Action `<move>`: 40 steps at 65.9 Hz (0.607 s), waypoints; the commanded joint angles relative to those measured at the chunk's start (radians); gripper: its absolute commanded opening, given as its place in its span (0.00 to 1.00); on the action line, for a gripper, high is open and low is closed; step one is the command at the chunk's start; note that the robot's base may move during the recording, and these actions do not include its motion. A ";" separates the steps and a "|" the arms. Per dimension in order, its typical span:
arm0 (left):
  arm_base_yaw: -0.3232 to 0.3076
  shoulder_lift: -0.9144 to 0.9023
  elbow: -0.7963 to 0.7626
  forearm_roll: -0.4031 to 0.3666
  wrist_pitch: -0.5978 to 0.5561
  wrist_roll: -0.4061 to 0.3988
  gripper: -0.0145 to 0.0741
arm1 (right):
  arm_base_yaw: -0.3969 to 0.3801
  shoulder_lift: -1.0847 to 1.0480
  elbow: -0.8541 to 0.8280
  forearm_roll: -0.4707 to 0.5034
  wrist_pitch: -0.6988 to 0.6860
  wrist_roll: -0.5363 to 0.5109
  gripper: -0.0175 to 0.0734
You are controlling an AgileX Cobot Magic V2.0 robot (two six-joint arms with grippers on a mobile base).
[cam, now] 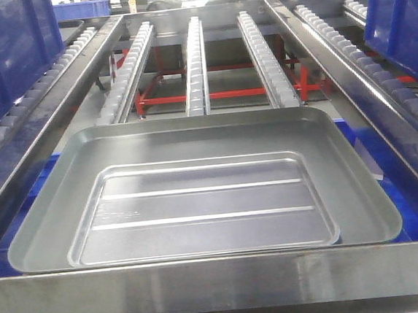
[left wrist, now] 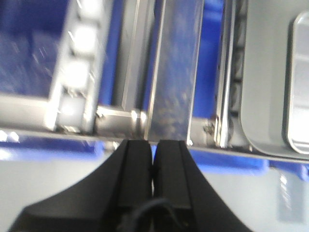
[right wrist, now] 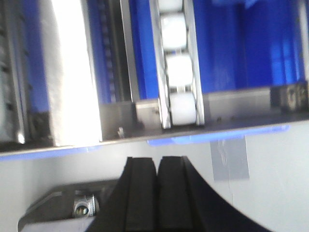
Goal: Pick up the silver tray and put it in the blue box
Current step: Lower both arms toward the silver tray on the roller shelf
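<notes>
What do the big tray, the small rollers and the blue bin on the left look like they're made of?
The tray looks like brushed metal, perhaps steel or aluminium: dull grey sheen, soft reflections, pressed ridges. The rollers seem white plastic: pale, smooth, set in metal rails. The blue bin looks like moulded plastic: even colour, slightly glossy wall.

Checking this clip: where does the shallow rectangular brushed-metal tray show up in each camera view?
Front view: the shallow silver metal tray fills the centre and lower half.
Left wrist view: the tray is at the right edge, with one rounded corner showing.
Right wrist view: just a sliver of the tray shows at the left edge.
Shared landmark: the white roller rails, seen in all three views.
</notes>
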 commanded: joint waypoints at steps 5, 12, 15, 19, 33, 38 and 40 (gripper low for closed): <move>-0.002 0.107 -0.042 -0.128 -0.101 0.000 0.15 | 0.000 0.047 -0.037 0.039 -0.043 -0.009 0.25; -0.002 0.172 -0.044 -0.267 -0.172 0.000 0.15 | 0.000 0.051 -0.037 0.045 -0.090 -0.009 0.25; -0.002 0.195 -0.057 -0.273 -0.152 0.000 0.15 | 0.000 0.051 -0.037 0.049 -0.093 -0.009 0.25; -0.002 0.217 -0.077 -0.270 -0.113 0.006 0.15 | 0.000 0.051 -0.037 0.065 -0.082 -0.009 0.25; -0.004 0.223 -0.173 -0.270 0.005 0.084 0.15 | 0.002 0.051 -0.041 0.094 -0.026 -0.008 0.26; -0.032 0.223 -0.229 -0.242 0.055 0.084 0.16 | 0.028 0.051 -0.057 0.116 -0.004 0.010 0.26; -0.051 0.223 -0.246 -0.217 0.056 0.079 0.16 | 0.043 0.051 -0.063 0.115 0.003 0.033 0.26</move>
